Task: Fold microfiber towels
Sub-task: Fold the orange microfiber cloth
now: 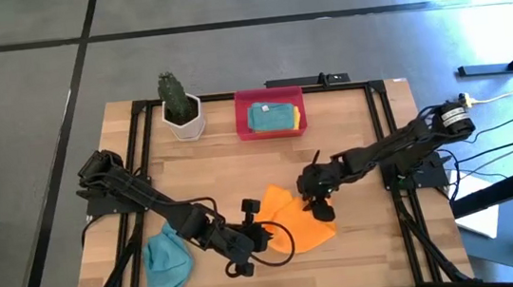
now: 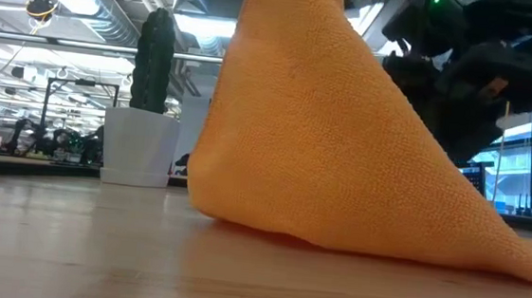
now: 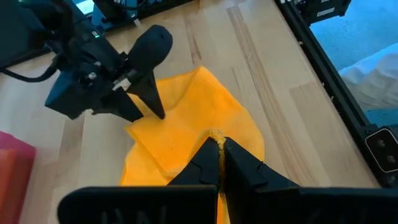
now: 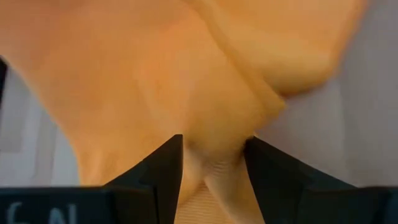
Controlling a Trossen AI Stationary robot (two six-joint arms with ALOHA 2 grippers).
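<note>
Orange towel [image 1: 295,222] is seen mid-table from above, pinched by the left gripper only: left gripper [image 3: 221,144] pressed together on its edge, right gripper [image 4: 211,152] spread around a fold. Low down, it is shown lifted, tent-like. Teal towel [image 1: 166,261] lies crumpled at the table's near-left edge.

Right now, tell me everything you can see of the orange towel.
The orange microfiber towel is a soft, plain, finely textured cloth lying rumpled on the wooden table between the two arms. The left pincer is shut on one edge of it. The right pincer straddles a raised fold with cloth between its fingers. In the low view part of the towel is lifted into a peak.
</note>
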